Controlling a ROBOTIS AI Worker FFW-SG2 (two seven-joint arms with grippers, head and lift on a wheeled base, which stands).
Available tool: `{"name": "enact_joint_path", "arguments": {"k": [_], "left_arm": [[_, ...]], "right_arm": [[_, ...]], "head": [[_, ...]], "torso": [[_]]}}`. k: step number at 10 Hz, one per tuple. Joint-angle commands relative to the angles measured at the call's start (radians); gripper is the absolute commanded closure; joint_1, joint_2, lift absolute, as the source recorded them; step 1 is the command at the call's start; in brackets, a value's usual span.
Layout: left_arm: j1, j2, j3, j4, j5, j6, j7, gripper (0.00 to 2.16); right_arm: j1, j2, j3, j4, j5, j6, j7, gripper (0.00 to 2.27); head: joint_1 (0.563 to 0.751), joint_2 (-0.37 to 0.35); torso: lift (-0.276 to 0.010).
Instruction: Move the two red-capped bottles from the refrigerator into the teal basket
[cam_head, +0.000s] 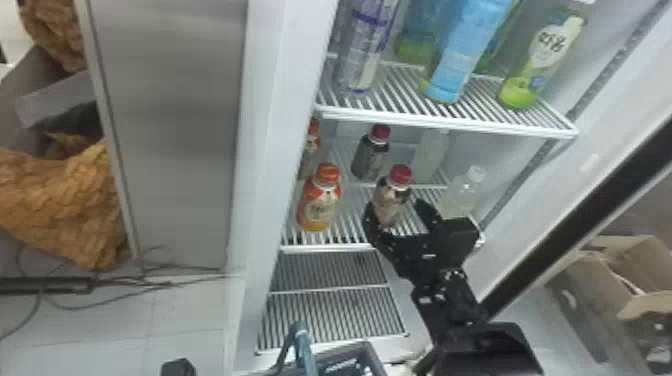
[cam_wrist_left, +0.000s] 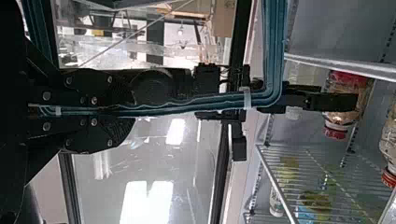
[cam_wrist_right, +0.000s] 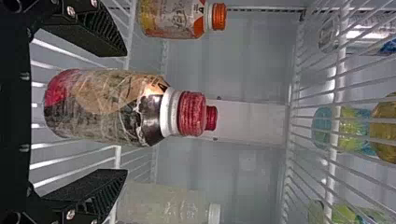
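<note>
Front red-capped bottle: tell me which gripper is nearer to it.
Right. The right gripper has its open fingers on either side of the front red-capped bottle; the left gripper is farther off, closed on the teal basket's handle.

Gaps flanking front red-capped bottle (cam_head: 391, 202)
</note>
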Motion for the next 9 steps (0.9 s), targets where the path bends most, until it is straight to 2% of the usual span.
{"name": "enact_joint_path", "arguments": {"k": [1,3,6,9], "left_arm": [[0.0,0.0,0.0,0.0,0.0,0.001,0.0,1.09],[0.0,0.0,0.0,0.0,0.0,0.001,0.0,1.09],[0.0,0.0,0.0,0.0,0.0,0.001,0.0,1.09],[0.002,0.0,0.0,0.0,0.006,-0.002,0.0,1.09]], "right_arm": [[-0.026,-0.002,0.012,0.029,0.002,0.0,0.0,0.12],[-0.036,-0.002,0.012,0.044,-0.002,0.0,0.0,0.2],[-0.028,-0.002,0.012,0.051,-0.028,-0.015,0.0,0.58],[-0.014,-0.002,0.012,0.048,-0.078,-0.059,0.0,0.58]], "head": [[0.695,-0.35],[0.695,-0.35],[0.695,-0.35],[0.695,-0.35]], "torso": [[-0.228],[-0.228],[-0.228],[-0.228]]}}
